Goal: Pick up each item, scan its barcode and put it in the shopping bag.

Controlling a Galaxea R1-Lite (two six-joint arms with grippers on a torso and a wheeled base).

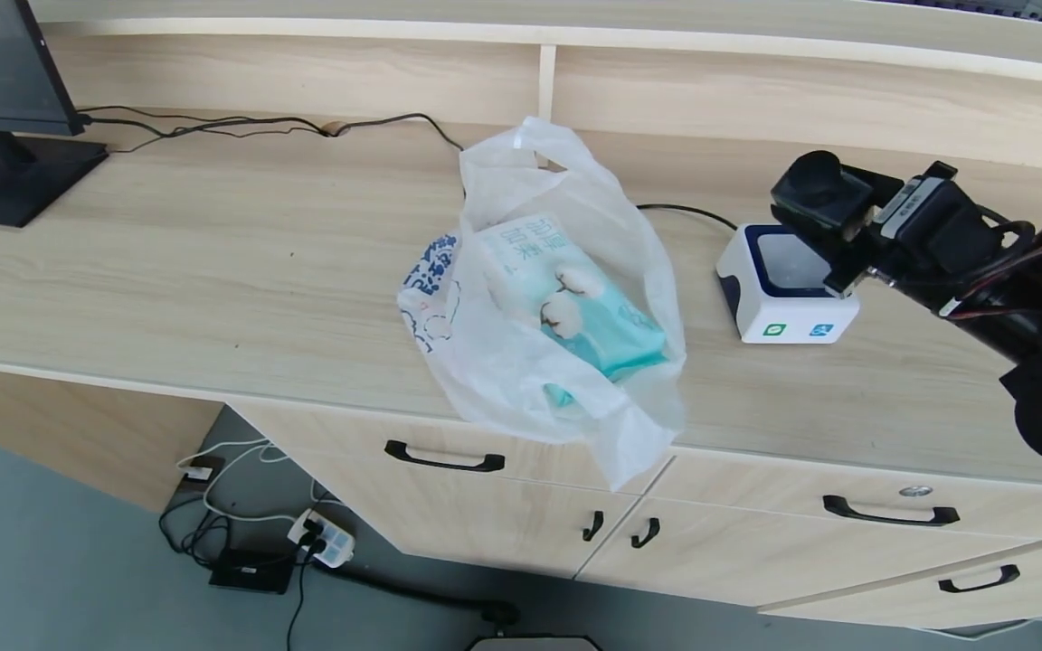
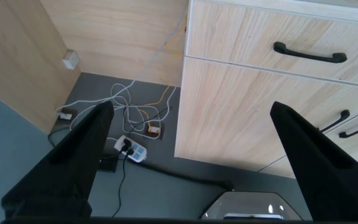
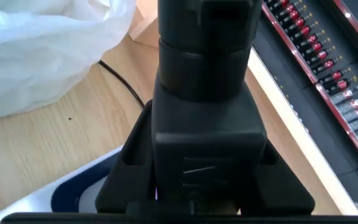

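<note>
One pack of tissues [image 1: 575, 298], teal and white, lies inside the translucent plastic shopping bag [image 1: 485, 348], which slumps on the wooden counter [image 1: 213, 271] at the middle of the head view. Just right of the bag sits a white barcode scanner [image 1: 783, 307] with a dark window on top. Above the scanner's far right corner, at the right of the frame, the right gripper [image 1: 851, 237] is clamped on a black item [image 1: 819, 188] with a rounded top. The left gripper [image 2: 191, 112] hangs above counter level with its fingers spread wide and nothing between them, facing the cabinet drawers [image 2: 260, 106] and a power strip [image 2: 132, 149] on the floor.
</note>
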